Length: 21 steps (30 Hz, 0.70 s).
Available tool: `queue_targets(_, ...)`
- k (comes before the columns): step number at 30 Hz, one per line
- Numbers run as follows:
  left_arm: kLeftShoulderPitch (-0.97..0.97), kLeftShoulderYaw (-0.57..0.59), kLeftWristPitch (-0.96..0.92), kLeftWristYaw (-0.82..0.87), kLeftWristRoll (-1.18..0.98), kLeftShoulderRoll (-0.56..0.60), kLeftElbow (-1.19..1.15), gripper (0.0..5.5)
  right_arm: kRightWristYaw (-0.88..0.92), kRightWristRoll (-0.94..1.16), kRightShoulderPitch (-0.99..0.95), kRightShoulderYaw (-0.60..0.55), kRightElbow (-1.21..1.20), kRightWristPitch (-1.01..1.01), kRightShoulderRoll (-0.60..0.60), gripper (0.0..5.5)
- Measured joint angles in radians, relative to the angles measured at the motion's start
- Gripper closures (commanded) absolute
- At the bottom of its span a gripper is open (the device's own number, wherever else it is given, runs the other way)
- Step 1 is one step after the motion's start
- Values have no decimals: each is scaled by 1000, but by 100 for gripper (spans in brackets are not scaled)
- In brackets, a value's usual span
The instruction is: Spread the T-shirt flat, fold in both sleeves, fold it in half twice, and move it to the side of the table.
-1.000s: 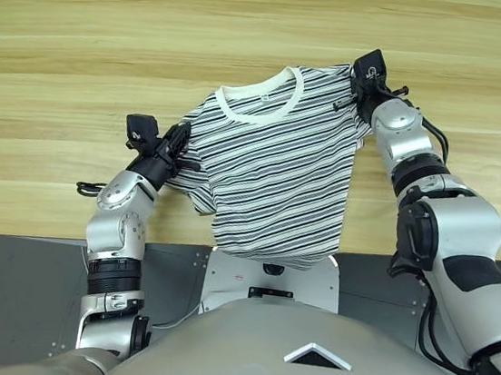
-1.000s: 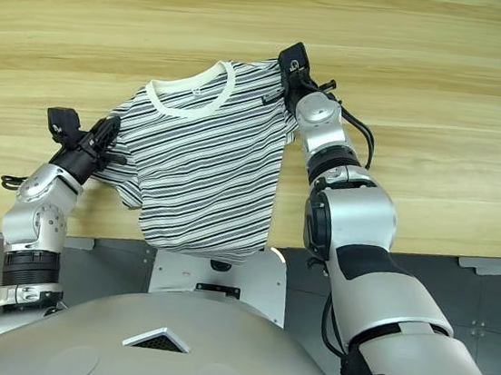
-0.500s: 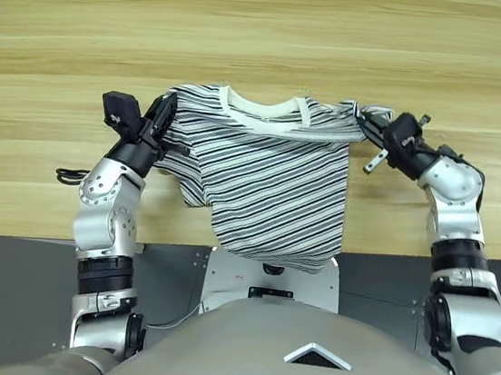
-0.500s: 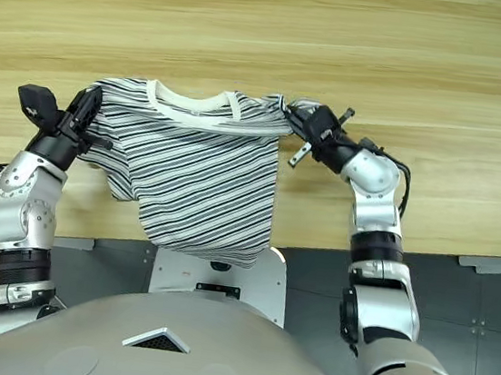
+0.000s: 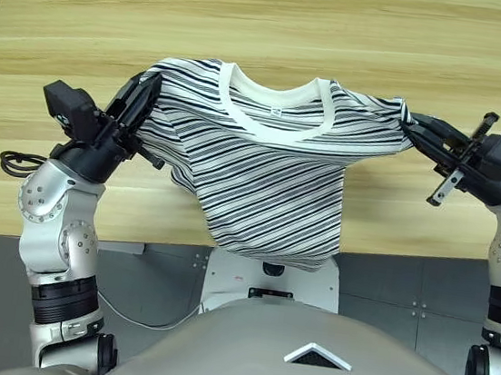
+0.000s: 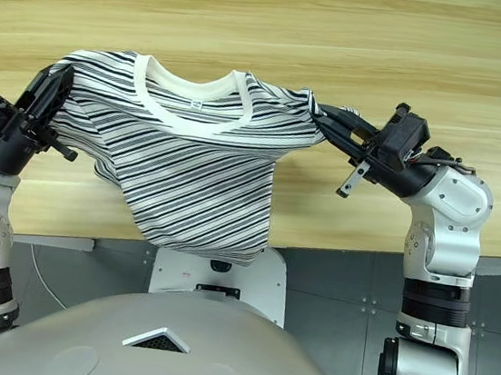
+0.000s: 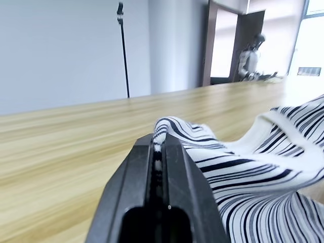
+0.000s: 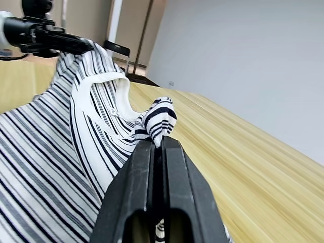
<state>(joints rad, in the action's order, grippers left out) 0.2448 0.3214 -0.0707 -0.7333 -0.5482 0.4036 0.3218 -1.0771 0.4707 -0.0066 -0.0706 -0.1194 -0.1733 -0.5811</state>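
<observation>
T-shirt [image 5: 270, 181] now higher and wider, taut between left pincer [image 5: 147, 90] and right pincer [image 5: 412, 127], both clenched on its shoulders.

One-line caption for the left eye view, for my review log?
Left gripper and right gripper hold the striped T-shirt stretched by its shoulders over the wooden table.

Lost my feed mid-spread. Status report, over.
Left end effector shut on T-shirt shoulder, right end effector shut on the other. T-shirt held up, stretched between them over the table. Nothing seen blocking.
</observation>
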Motion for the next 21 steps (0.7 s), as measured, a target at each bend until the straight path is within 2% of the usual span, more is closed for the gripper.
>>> queue_targets(4, -12, -7, -1, 14, 34, 19, -19, 540, 54, -18, -35, -9, 10, 44, -10, 538)
queue_targets(6, -100, -54, -26, 64, 139, 47, -139, 540, 161, -131, -147, 25, 108, 104, 0, 538)
queue_targets(10, -440, -164, -61, 112, 283, 64, -504, 540, 347, -328, -425, 140, 436, 180, 97, 538)
queue_targets(13, -746, -205, -23, 255, 380, 61, -759, 540, 558, -397, -641, 161, 684, 158, 159, 538)
queue_targets(15, -951, -199, 142, 385, 464, 64, -822, 540, 728, -430, -800, 120, 742, 23, 183, 538)
queue_targets(17, -1018, -174, 307, 437, 537, 80, -742, 540, 801, -463, -849, 86, 662, -124, 186, 538)
queue_targets(19, -965, -142, 456, 452, 601, 100, -594, 540, 826, -541, -793, 91, 543, -305, 177, 538)
queue_targets(21, -757, -166, 603, 430, 645, 143, -440, 540, 826, -668, -617, 164, 450, -519, 126, 538)
